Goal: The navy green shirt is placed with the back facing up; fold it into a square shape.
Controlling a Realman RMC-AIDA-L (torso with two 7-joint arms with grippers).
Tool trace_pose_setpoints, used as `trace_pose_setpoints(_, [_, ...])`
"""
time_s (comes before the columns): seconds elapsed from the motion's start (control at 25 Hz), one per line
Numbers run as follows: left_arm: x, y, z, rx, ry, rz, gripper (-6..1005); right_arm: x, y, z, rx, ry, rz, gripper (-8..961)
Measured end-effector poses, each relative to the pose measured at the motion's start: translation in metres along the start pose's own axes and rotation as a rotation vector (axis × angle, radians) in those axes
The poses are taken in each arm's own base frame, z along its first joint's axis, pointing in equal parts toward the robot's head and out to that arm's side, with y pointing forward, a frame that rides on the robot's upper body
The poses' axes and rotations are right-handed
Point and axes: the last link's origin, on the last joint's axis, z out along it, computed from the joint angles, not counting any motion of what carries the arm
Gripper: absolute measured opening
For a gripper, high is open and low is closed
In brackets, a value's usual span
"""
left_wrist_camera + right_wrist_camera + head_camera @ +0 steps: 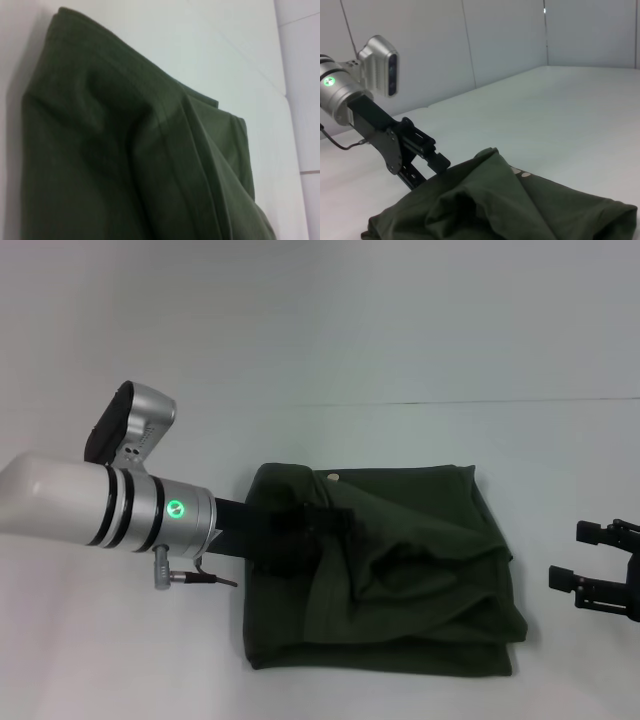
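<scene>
Looking down, you saw the navy green shirt (pixel 400 570) bunched on the white surface (pixel 400 360), left gripper (pixel 325 525) open at its raised fold, right gripper (pixel 590 580) spread, parked apart

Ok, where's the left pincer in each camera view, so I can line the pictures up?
Head view: the left pincer reaches in from the left, over the navy green shirt.
Left wrist view: not in it; only shirt and table.
Right wrist view: left of centre, at the shirt's raised fold.
Shared landmark: the shirt.
</scene>
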Motion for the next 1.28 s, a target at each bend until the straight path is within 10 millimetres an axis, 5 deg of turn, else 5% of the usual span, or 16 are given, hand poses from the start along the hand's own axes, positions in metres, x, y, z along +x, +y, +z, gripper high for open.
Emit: trace_pose_setpoints(1.28, [0.002,0.026,0.037,0.040,-0.003,-0.090,827,-0.002,0.006,0.000,-0.039,-0.017,-0.023,891])
